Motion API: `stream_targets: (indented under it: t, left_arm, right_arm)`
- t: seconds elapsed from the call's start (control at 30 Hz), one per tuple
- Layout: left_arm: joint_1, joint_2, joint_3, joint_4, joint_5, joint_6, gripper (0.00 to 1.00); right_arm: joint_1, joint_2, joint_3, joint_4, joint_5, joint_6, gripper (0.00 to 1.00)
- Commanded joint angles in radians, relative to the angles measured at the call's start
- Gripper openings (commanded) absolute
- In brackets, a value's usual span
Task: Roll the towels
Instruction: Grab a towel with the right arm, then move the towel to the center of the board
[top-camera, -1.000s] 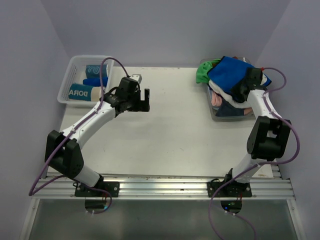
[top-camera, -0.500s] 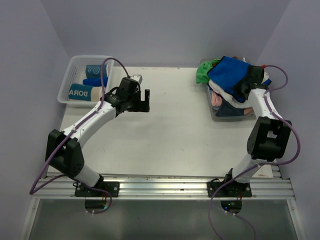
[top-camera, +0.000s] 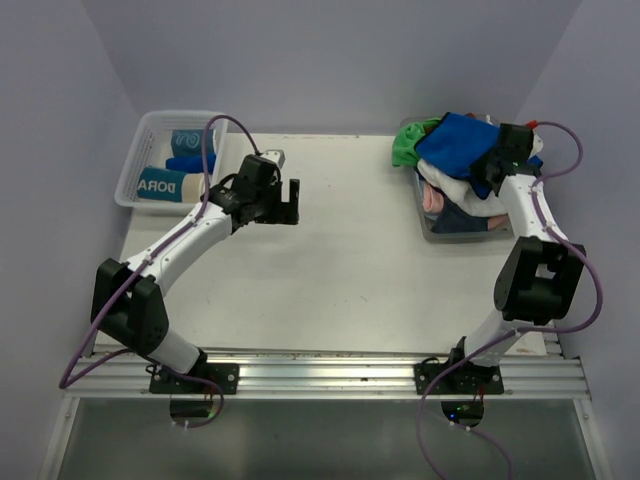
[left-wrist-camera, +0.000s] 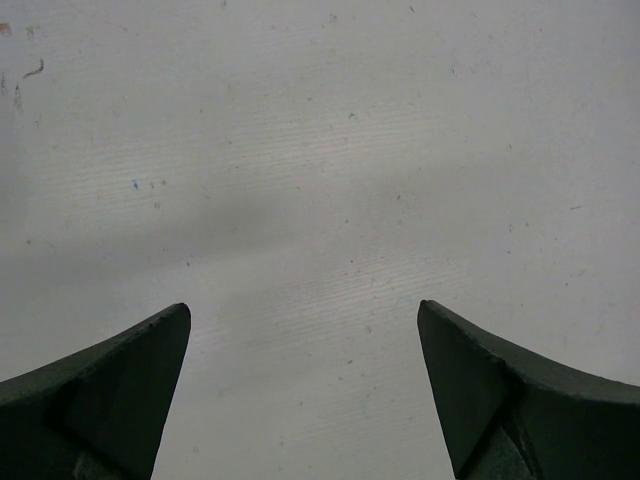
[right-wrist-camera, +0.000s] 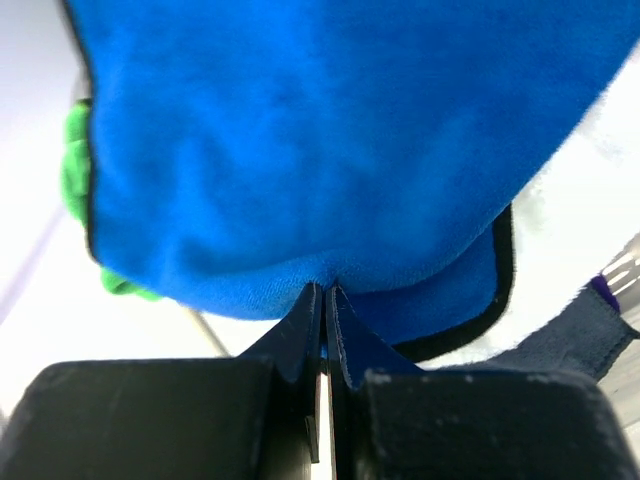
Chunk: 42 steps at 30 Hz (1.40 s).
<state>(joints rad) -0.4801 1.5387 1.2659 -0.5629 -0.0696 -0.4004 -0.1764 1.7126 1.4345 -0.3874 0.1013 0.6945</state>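
Note:
A royal blue towel (top-camera: 455, 143) lies on top of a heap of towels in a clear bin (top-camera: 440, 232) at the back right, over white (top-camera: 480, 208), green (top-camera: 405, 145) and pink (top-camera: 431, 198) ones. My right gripper (top-camera: 497, 165) is shut on a pinch of the blue towel (right-wrist-camera: 300, 160), seen close in the right wrist view with my fingertips (right-wrist-camera: 312, 310) pressed together. My left gripper (top-camera: 291, 202) is open and empty over the bare table (left-wrist-camera: 320, 150). Rolled teal and beige towels (top-camera: 160, 185) lie in the mesh basket (top-camera: 140, 135) at the back left.
A rolled blue towel (top-camera: 190, 162) and a teal roll (top-camera: 186, 141) also lie in the basket. The right wall stands close behind the bin. The table's near edge meets the arm rail (top-camera: 320, 375).
My right gripper has moved slightly up and to the right at the blue towel, lifting its near edge a little. The left arm has not moved.

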Motion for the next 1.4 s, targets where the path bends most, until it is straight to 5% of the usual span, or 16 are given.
stream_targets:
  t: [0.0,0.17,0.37,0.73,0.8,0.87,0.97,1.17,1.37]
  left_arm:
    - [-0.005,-0.008,0.03,0.002,-0.035,0.017,1.0]
    - [0.001,0.018,0.113,-0.046,-0.078,0.021,1.0]
    - [0.11,0.011,0.213,-0.104,-0.056,-0.001,1.0]
    - [0.278,-0.014,0.339,-0.158,-0.058,0.037,1.0]
    - [0.278,-0.008,0.337,-0.155,-0.036,0.037,1.0]
    - [0.278,0.001,0.326,-0.158,-0.012,0.028,1.0]
    - [0.276,-0.006,0.273,-0.147,0.03,0.017,0.99]
    - [0.215,-0.025,0.096,-0.098,0.129,-0.02,0.99]
    - [0.144,-0.008,-0.078,0.003,0.251,-0.141,0.96]
  right_arm:
    - [-0.003,-0.117,0.043,0.054,-0.046,-0.001,0.0]
    - [0.032,-0.185,0.151,0.036,-0.158,-0.033,0.0]
    - [0.268,-0.241,0.242,-0.024,-0.106,-0.111,0.0]
    - [0.742,-0.257,-0.086,0.05,-0.092,-0.027,0.0]
    - [0.802,-0.216,-0.109,0.044,-0.107,-0.023,0.21]
    - [0.822,-0.156,-0.092,0.024,-0.172,-0.064,0.59]
    - [0.819,-0.143,-0.098,-0.054,-0.131,-0.095,0.72]
    - [0.755,-0.195,-0.245,-0.042,-0.115,-0.092,0.7]
    - [0.853,-0.174,-0.333,-0.007,-0.158,-0.087,0.75]
